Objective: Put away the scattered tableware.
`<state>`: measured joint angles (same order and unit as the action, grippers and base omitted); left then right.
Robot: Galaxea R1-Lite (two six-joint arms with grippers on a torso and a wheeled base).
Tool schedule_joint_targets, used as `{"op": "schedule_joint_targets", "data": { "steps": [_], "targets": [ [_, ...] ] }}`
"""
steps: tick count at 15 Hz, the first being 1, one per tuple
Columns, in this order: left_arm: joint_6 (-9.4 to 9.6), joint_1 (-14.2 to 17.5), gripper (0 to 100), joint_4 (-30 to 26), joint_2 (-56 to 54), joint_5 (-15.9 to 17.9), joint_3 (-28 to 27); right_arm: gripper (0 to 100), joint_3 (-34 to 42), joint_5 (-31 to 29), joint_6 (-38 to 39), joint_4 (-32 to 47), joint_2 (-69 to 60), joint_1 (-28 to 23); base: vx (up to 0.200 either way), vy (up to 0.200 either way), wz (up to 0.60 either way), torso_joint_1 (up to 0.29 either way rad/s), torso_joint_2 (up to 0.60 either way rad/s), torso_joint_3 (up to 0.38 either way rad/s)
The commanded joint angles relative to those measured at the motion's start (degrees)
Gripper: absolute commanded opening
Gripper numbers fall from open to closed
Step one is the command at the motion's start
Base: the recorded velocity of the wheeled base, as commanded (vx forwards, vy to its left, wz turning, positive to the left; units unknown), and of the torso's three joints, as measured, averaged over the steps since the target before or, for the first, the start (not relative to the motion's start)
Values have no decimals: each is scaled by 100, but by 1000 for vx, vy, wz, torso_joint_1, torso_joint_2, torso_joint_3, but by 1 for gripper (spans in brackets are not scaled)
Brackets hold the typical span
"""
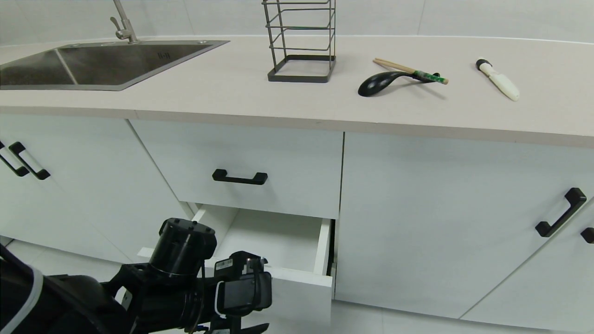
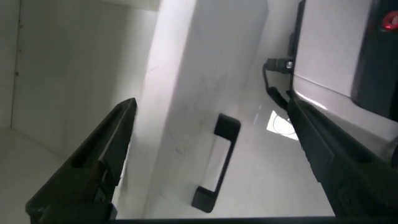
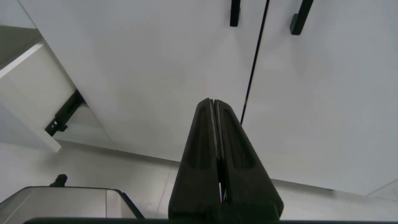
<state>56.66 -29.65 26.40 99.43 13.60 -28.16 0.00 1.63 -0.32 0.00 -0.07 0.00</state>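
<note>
Left tool (image 2: pixel 208 155) released, straddling drawer (image 1: pixel 323 246) front | right tool (image 3: pixel 214 155) clenched, empty | drawer open, presumably to receive spoon (image 1: pixel 377 84), chopsticks (image 1: pixel 408 69) from far surface (image 1: pixel 209 93)

A kitchen is being indicated by a steel sink (image 1: pixel 120 60) and faucet (image 1: pixel 123 25) set in a pale countertop (image 1: pixel 209 93), white cabinets (image 1: pixel 441 218) with black handles (image 1: pixel 240 176), and an open drawer (image 1: pixel 323 246).

Head camera looks down over counter (image 1: pixel 232 93); both low wrist cameras see the open drawer (image 1: pixel 322 246)
</note>
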Motion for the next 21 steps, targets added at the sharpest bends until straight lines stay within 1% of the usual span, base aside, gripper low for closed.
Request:
{"op": "schedule_joint_targets", "data": {
  "steps": [1, 3, 5, 9, 11, 12, 13, 14, 15, 16, 17, 18, 19, 20, 21],
  "targets": [
    [-6, -120, 100, -21, -240, 37, 267, 0, 0, 4, -3, -9, 7, 0, 0, 0, 0, 0, 0, 0],
    [-6, -208, 100, -21, -600, 37, 645, 0, 0, 4, -3, 0, 7, 0, 0, 0, 0, 0, 0, 0],
    [-32, -208, 100, -48, -899, 37, 838, 0, 0, 4, -3, -9, 7, 0, 0, 0, 0, 0, 0, 0],
    [-32, -208, 100, -162, -951, 46, 838, 0, 0, 4, -3, 0, 7, 0, 0, 0, 0, 0, 0, 0],
    [-32, -208, 100, -215, -960, 151, 830, 0, 0, 4, -3, -9, 7, 0, 0, 0, 0, 0, 0, 0],
    [-32, -234, 100, -215, -978, 292, 795, 0, 0, 4, -3, 0, 7, 0, 0, 0, 0, 0, 0, 0],
    [-32, -366, 100, -206, -1031, 389, 751, 0, 0, 4, -3, 0, 7, 0, 0, 0, 0, 0, 0, 0],
    [-138, -691, 100, -206, -1136, 591, 566, 0, 0, 4, -3, 0, 7, 0, 0, 0, 0, 0, 0, 0],
    [-384, -806, 100, -206, -1312, 723, 355, 0, 0, 4, -3, 0, 7, 0, 0, 0, 0, 0, 0, 0],
    [-797, -815, 100, -223, -1540, 740, 144, 0, 0, 4, -3, -9, 7, 0, 0, 0, 0, 0, 0, 0],
    [-1474, -815, 100, -250, -1734, 740, -32, 0, 0, 4, -3, -9, 7, 0, 0, 0, 0, 0, 0, 0],
    [-2335, -815, 100, -259, -1830, 740, -190, 0, 0, 4, -3, 0, 7, 0, 0, 0, 0, 0, 0, 0],
    [-3091, -806, 100, -215, -1830, 758, -260, 0, 0, 4, -3, 0, 7, 0, 0, 0, 0, 0, 0, 0],
    [-3803, -727, 100, -144, -1848, 846, -216, 0, 0, 4, -3, 0, 7, 0, 0, 0, 0, 0, 0, 0],
    [-4515, -481, 100, 225, -1918, 1267, -5, 0, 0, 4, -3, 0, 7, 0, 0, 0, 0, 0, 0, 0]
  ]
}}
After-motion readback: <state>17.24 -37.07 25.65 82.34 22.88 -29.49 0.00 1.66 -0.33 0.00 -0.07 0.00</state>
